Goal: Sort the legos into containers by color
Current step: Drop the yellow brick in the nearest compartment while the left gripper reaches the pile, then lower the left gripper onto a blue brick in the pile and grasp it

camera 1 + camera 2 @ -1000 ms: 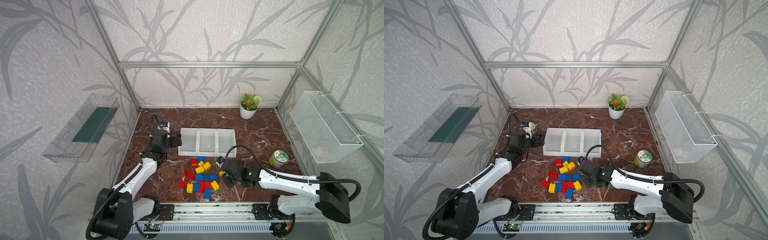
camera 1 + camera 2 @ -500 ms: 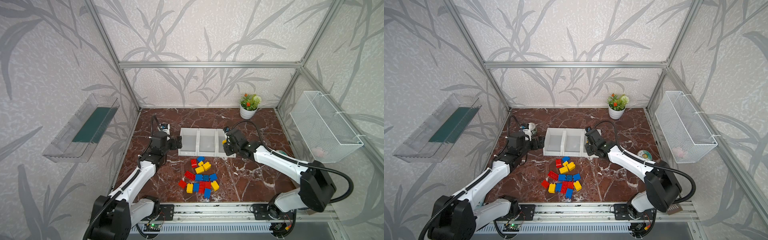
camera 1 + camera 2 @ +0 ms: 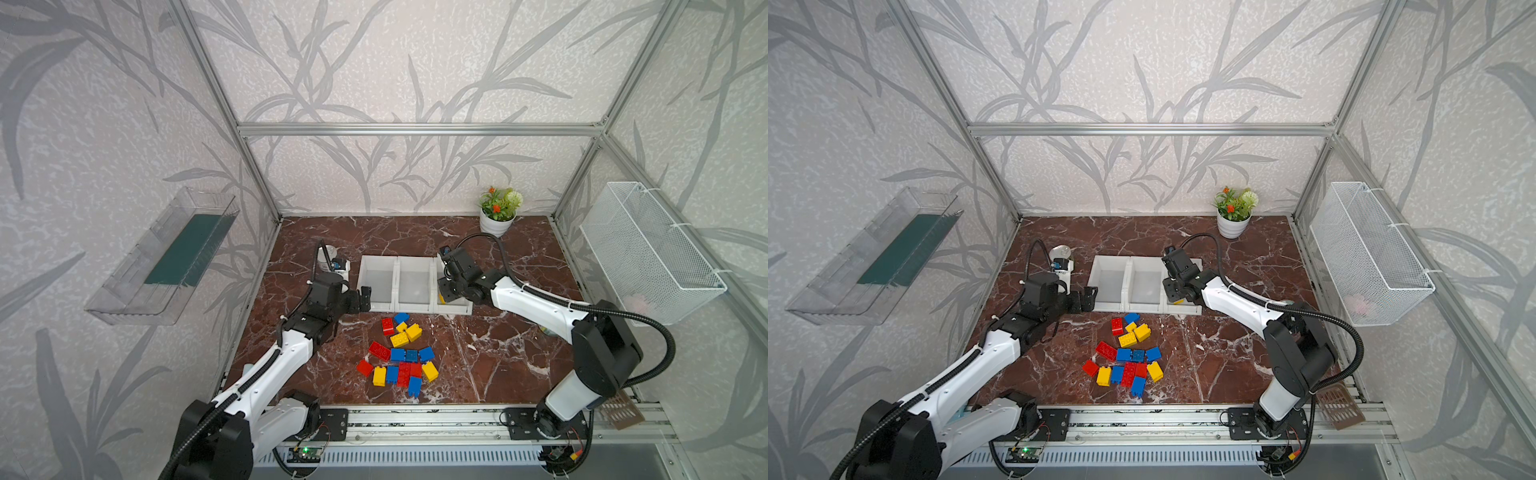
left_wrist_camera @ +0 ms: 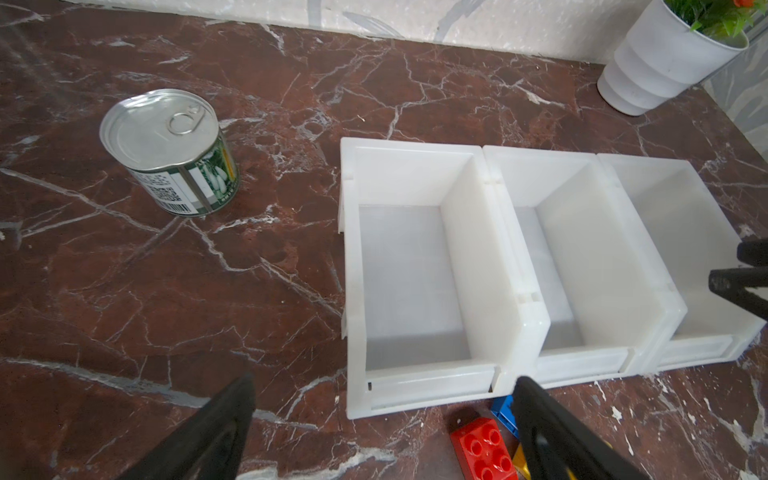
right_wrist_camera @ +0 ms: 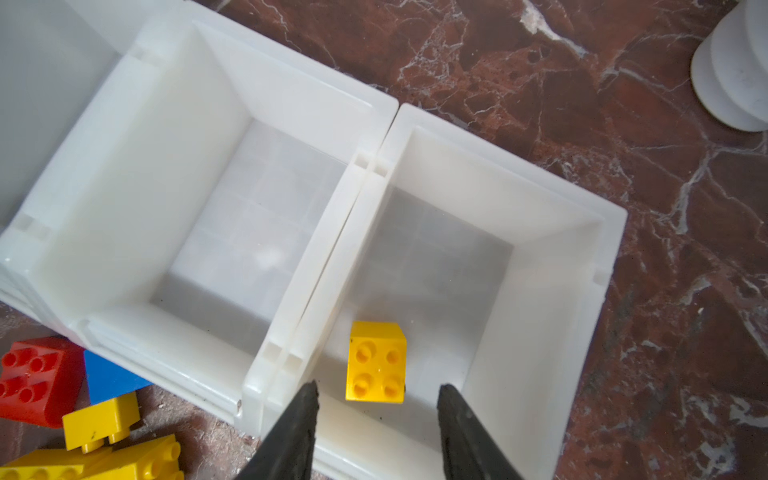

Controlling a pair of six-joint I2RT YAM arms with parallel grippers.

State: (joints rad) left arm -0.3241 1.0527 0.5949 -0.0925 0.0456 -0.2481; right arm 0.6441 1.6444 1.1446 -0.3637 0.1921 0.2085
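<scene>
Showing four round studs, a yellow brick (image 5: 376, 361) is inside the smooth white bin (image 5: 552, 299); right fingers (image 5: 291, 444), left fingers (image 4: 208, 440) spread.

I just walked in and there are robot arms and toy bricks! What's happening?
A robot is sorting toy bricks by color into white bins. The right tool hangs open over an end bin with one yellow brick loose inside. The left tool is open and empty near the other end bin. The rest lie piled on the table.
</scene>
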